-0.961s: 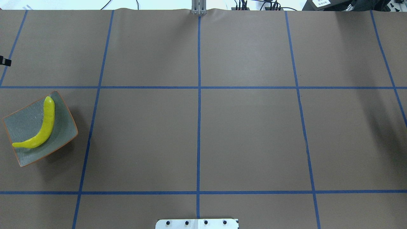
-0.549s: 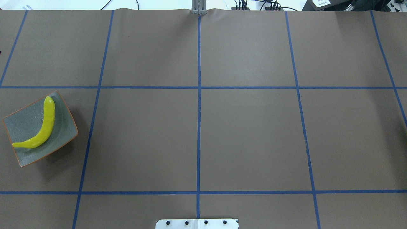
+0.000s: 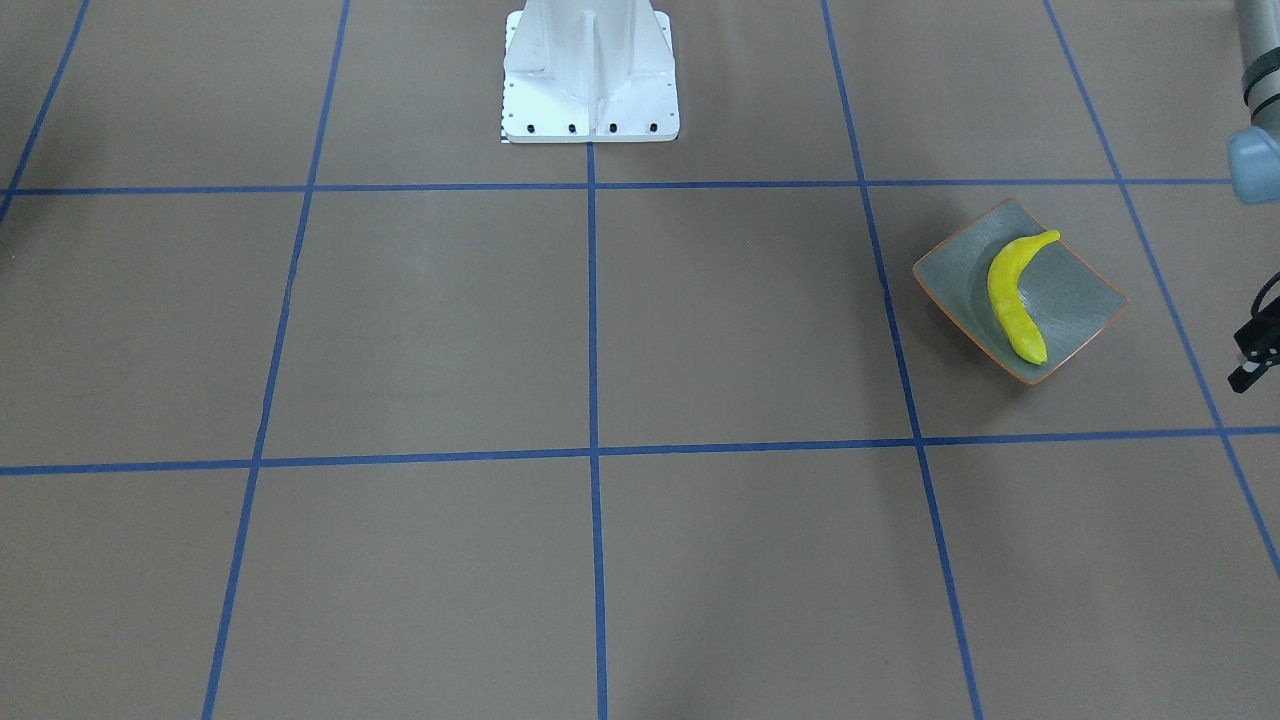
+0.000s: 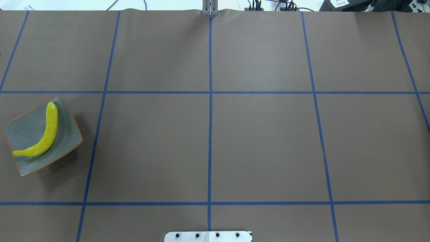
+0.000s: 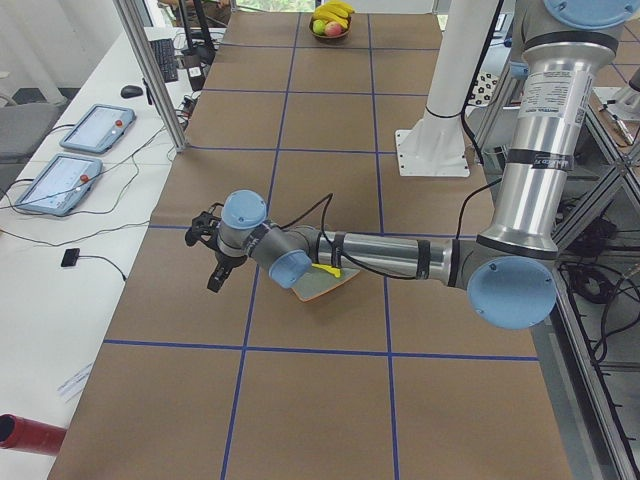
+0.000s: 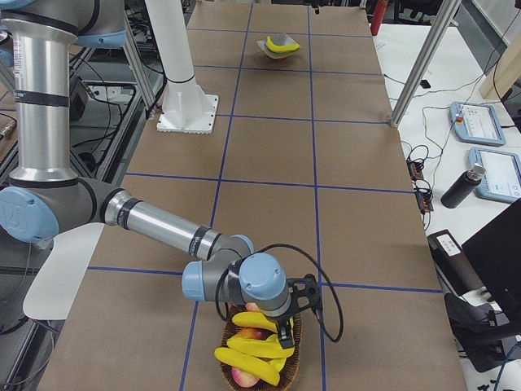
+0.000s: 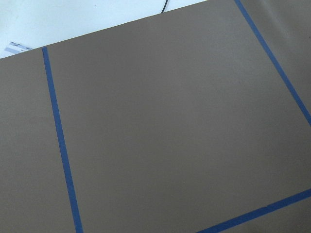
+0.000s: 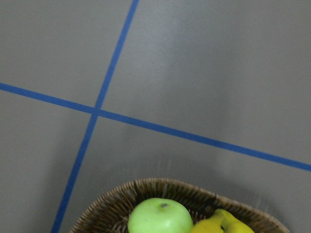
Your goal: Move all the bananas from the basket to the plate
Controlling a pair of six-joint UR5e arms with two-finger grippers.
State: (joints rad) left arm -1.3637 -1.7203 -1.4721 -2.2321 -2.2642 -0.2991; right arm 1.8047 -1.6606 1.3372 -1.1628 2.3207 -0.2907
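Right gripper (image 6: 286,332) hung just above wicker basket (image 8: 112,204); fingers wide open. Yellow bananas (image 6: 252,346) heaped in basket beside green apple (image 8: 160,216), reddish fruit (image 6: 242,378) underneath. Far along table, one greenish-yellow banana (image 4: 47,134) laid diagonally across square grey-green plate (image 4: 23,127). Left gripper (image 5: 216,275) held near plate, apart from it; fingers wide open.

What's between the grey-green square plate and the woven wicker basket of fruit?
Nothing. In the exterior right view, the stretch from the woven wicker basket to the grey-green square plate is bare brown table cover, crossed only by blue tape lines.
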